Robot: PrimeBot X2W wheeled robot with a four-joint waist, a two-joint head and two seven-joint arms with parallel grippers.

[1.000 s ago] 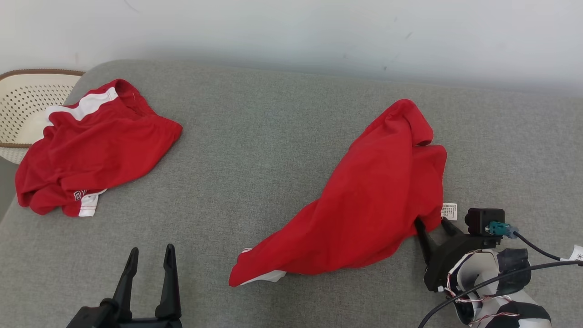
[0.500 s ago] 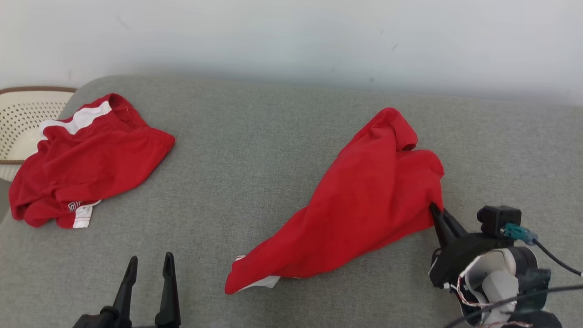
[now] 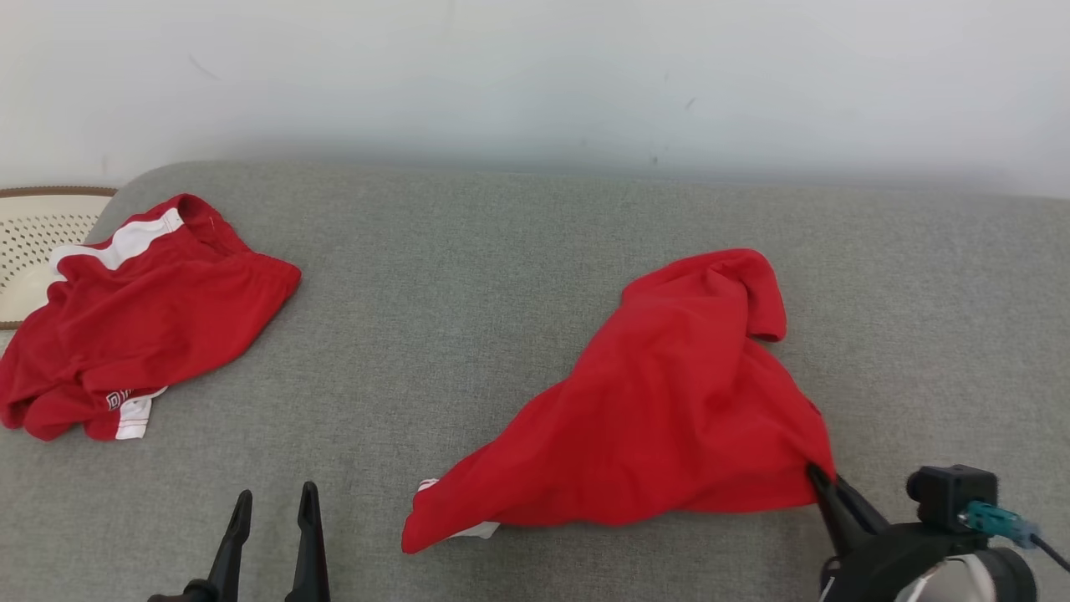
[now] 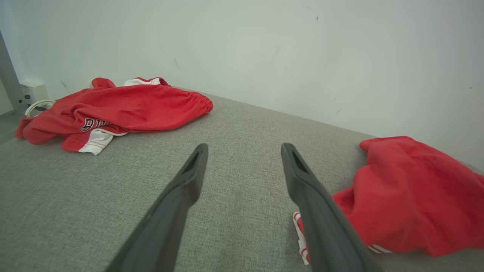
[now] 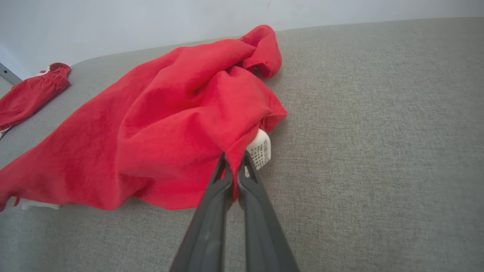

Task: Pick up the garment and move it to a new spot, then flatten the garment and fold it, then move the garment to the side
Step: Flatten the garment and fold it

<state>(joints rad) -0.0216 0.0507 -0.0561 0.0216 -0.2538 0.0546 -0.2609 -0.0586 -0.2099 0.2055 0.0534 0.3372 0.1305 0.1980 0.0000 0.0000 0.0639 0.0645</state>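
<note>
1. Way over at 9 o'clock in the head view there's a pile of red shorts (image 3: 142, 318) with white trim, right against a perforated basket (image 3: 33, 242). Not the piece being worked, I'd guess.
2. At 7 o'clock is the left gripper (image 3: 277, 492), jaws spread wide with nothing in them, over the grey cushion (image 3: 501, 276).
3. At 4 o'clock the red garment (image 3: 669, 418) lies crumpled on the cushion, white-striped hem at its 8 o'clock end.
4. At 5 o'clock the right gripper (image 3: 815, 478) is pinched tight on the garment's right corner, next to the care label (image 5: 261, 153).
5. So this looks like the pick-up step: grab made, but most of the cloth is lying down. The next move needs a lift high enough that the far end doesn't drag.
</note>
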